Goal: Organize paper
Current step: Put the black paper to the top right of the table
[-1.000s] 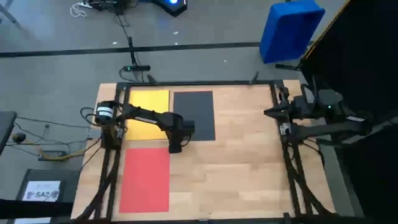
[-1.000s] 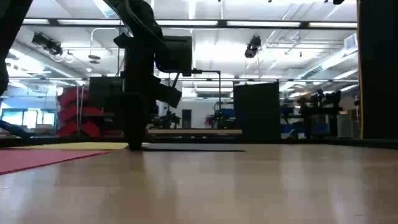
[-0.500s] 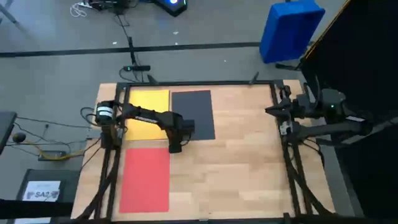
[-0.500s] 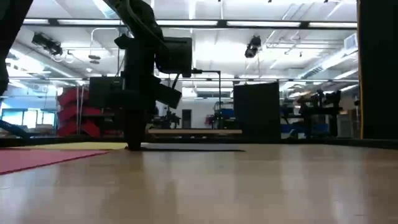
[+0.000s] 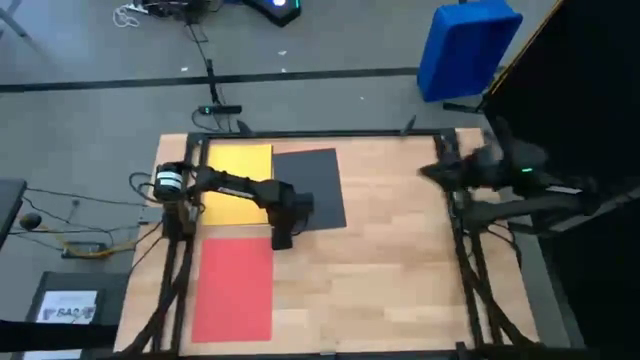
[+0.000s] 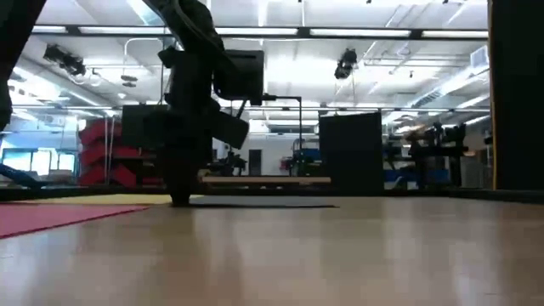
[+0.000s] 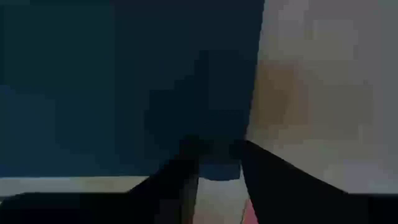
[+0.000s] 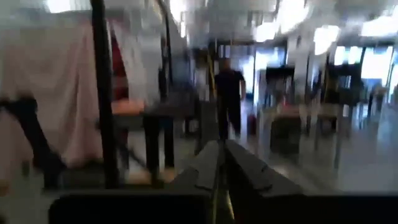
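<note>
Three sheets of paper lie flat on the wooden table: yellow (image 5: 236, 178) at the far left, dark grey (image 5: 314, 186) beside it and slightly askew, red (image 5: 234, 290) near left. My left gripper (image 5: 281, 238) points straight down at the dark grey sheet's near-left corner, its fingers a little apart (image 7: 216, 167); the low view shows its tips (image 6: 180, 201) down at table level. My right gripper (image 5: 422, 170) hovers level over the table's far right edge, shut and empty (image 8: 220, 163). My left gripper comes from above, pointing down, with both fingertips (image 7: 186, 163) set on the dark grey sheet's near edge (image 7: 217, 170), close to its near-left corner. The sheet lies flat on the table under them. Whether the edge is also nipped between the tips cannot be told.
A blue bin (image 5: 467, 45) stands on the floor beyond the far right corner. A dark box with a white label (image 5: 66, 306) sits left of the table. Bare wood (image 5: 390, 270) covers the table's middle and right. A person (image 8: 231, 87) stands far off in the room.
The dark grey sheet has turned a little about the corner under my left gripper, its far end swinging toward the yellow sheet. That gripper has stayed in place. My right gripper, still shut, has moved up and toward the table's left.
</note>
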